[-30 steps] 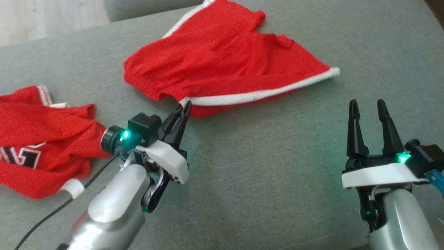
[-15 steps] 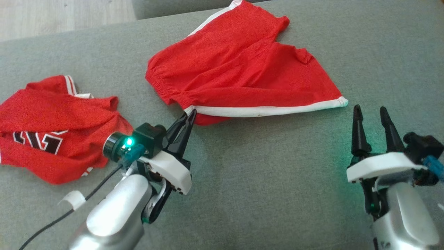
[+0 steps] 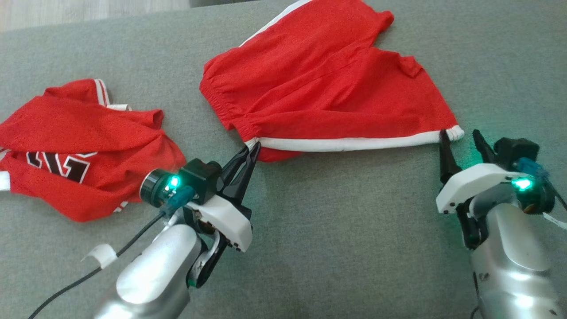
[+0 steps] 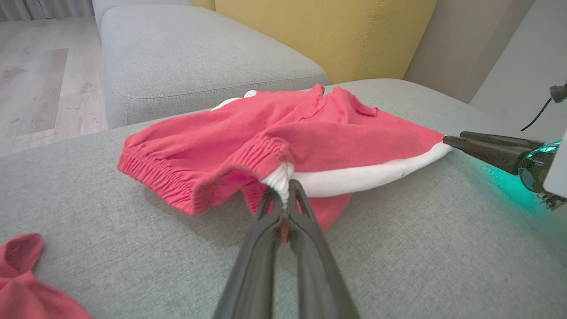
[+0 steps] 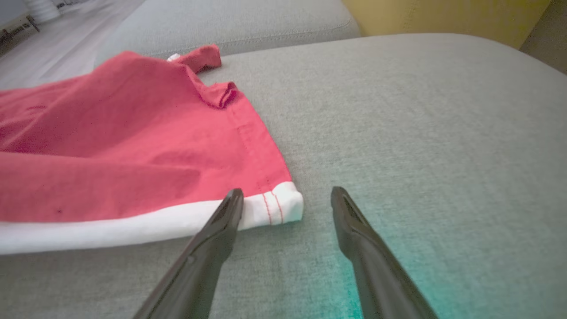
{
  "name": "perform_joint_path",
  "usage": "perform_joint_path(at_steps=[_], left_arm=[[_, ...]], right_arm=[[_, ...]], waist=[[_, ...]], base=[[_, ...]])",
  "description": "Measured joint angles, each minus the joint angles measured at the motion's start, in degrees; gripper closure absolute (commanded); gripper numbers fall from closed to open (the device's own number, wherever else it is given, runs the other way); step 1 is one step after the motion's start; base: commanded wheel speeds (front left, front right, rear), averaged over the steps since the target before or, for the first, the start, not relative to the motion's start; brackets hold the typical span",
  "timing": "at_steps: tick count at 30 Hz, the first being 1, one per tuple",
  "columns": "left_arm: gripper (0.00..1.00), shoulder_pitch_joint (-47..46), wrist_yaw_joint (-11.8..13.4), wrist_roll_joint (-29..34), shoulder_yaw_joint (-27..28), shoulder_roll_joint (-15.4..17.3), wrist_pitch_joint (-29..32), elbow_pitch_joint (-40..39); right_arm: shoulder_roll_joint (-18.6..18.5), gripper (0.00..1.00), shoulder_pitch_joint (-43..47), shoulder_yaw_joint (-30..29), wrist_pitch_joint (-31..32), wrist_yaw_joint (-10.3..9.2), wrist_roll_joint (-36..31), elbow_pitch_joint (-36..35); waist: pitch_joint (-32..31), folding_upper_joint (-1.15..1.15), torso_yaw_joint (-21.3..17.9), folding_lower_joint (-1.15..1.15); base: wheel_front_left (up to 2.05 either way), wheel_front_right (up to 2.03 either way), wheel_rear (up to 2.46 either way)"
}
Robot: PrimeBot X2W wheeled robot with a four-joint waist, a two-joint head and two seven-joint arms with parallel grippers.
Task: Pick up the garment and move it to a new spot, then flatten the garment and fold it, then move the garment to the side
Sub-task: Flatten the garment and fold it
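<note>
While the red shorts [image 3: 328, 84] lie spread across the grey sofa cushion [image 3: 345, 230], the robot's two arms reach in from the near edge toward the garment's closest side. The left gripper [image 3: 251, 149] has its two dark fingers pressed together on the white end of the waistband [image 4: 277, 177]. It pinches that corner just off the cushion, so the elastic bunches toward the tips. The right gripper [image 3: 460, 135] has its fingers spread wide and holds nothing. They straddle the far end of the white side stripe [image 3: 350, 144], one tip over the stripe just inside the hem corner [image 5: 283, 206], the other over bare cushion beside it. This placement suggests the pair means to hold both ends of the stripe, so the shorts can be lifted or pulled taut and flat. A crumpled red jersey [image 3: 79, 146] with black lettering lies well apart on the robot's left.
</note>
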Motion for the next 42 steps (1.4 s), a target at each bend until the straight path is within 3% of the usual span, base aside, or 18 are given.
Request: perform_joint_path(at_steps=[11,12,14,15,22,26,31,38,42], left_arm=[[1.0,-0.96,0.01,0.0,-0.33,-0.14,0.0,0.13],[1.0,-0.99,0.01,0.0,-0.34,-0.13,0.0,0.2],[1.0,-1.02,0.02,0.0,-0.34,-0.08,0.25,0.47],[1.0,-1.03,0.03,0.0,-0.35,-0.07,0.34,0.66],[1.0,-1.0,-0.01,-0.56,-0.4,0.54,1.76,1.27],[1.0,-0.99,-0.14,-1.29,-0.13,2.25,2.79,0.98],[1.0,-1.91,-2.18,-1.3,-0.31,4.48,5.93,-0.56],[1.0,-13.35,-5.27,-0.62,0.4,8.22,11.1,-2.02],[1.0,-20.28,-6.64,-0.6,1.33,8.33,12.36,-2.05]], right_arm=[[-0.11,0.01,-2.73,2.24,-0.97,0.0,-2.18,5.02],[-0.11,0.28,-3.02,2.74,-1.02,0.0,-2.18,5.42],[-0.12,0.95,-3.53,3.53,-1.16,0.0,-2.18,5.98],[-0.11,1.0,-3.69,3.85,-1.54,0.0,-2.16,6.27],[-0.12,1.0,-3.78,6.89,-5.15,0.0,1.44,4.82],[-0.12,1.0,-4.24,8.76,-5.61,0.0,4.93,0.33],[-0.16,1.0,-6.06,9.61,-4.19,0.0,8.55,-6.97],[-0.66,1.0,-9.87,10.28,-1.14,0.0,11.29,-15.14],[-1.07,1.0,-14.54,9.54,-0.4,0.0,11.51,-18.52]], waist=[[0.7,0.0,-0.23,0.0],[0.72,0.0,-0.3,0.0],[0.75,0.0,-0.44,0.0],[0.72,0.0,-0.52,0.0],[-1.02,0.0,-1.22,0.0],[-2.81,0.0,-1.7,0.0],[-5.29,0.0,-1.94,0.0],[-8.58,0.0,-2.08,0.0],[-10.74,0.0,-2.58,-0.01]], base=[[0.0,0.0,0.0],[0.0,0.0,0.0],[0.0,0.0,0.0],[0.0,0.0,0.0],[0.0,0.0,0.0],[0.0,0.0,0.0],[0.0,0.0,0.0],[0.0,0.0,0.0],[0.0,0.0,0.0]])
